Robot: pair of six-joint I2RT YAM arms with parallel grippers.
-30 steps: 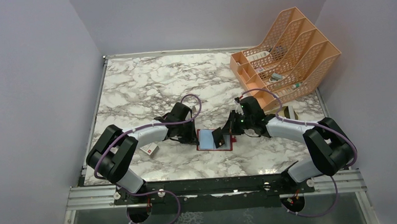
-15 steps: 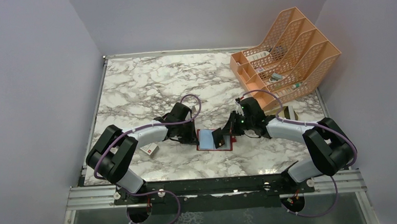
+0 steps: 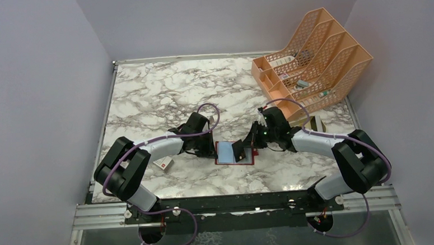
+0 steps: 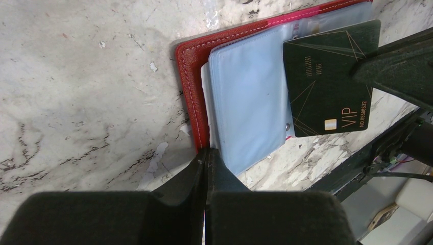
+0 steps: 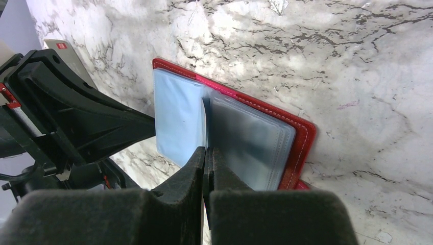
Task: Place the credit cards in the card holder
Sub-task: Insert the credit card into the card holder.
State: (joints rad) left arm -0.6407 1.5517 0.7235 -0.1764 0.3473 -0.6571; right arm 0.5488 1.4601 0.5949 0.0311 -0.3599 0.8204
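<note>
Card poised at the open card holder [image 4: 190,76], with no movement in the last second.

Neither arm has shifted since a second ago, so the insertion looks paused at the lining-up stage and the card is not yet in a slot. The right claw [image 5: 206,151] is clamped on a dark, stiff credit card [image 4: 327,81] with thin gold lines and "VIP" lettering, held on edge just beyond its tips over the sleeves [image 4: 250,102]. The left claw [image 4: 207,155] is closed, its tips at the holder's near edge. Whether it pinches a sleeve or only pins it down cannot be told. The holder lies flat on the marbled desk [image 4: 76,76]: grained red leather with pale stitching and soft, glossy, blue-tinted plastic sleeves.
</note>
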